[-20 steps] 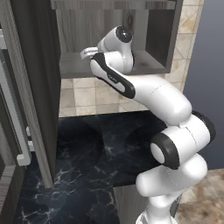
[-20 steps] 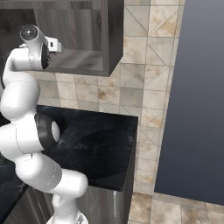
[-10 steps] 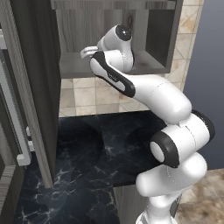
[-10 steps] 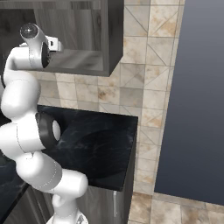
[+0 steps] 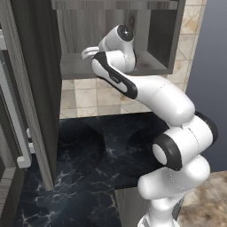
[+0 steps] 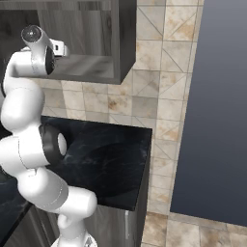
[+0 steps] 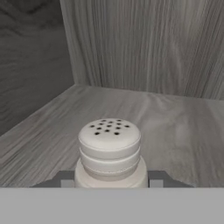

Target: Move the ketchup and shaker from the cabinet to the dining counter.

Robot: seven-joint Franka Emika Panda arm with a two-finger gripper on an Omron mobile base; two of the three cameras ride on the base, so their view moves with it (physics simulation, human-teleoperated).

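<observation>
We see fingers [image 7: 65, 180] closed on shaker [image 7: 110, 153], one each side, upright on cabinet [image 7: 175, 118] floor.

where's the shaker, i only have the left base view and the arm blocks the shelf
Observer: The hand view shows the shaker standing upright on the wood-grain floor of the cabinet, right at the hand.
Operator: is the hand around it
Observer: Yes. One dark fingertip shows on each side of the shaker's base, close against it, so it looks gripped.
Operator: anything else near it in there
Observer: In the hand view the cabinet floor beyond the shaker runs bare to the back wall and a side wall; the shaker's perforated cap faces the camera.
</observation>
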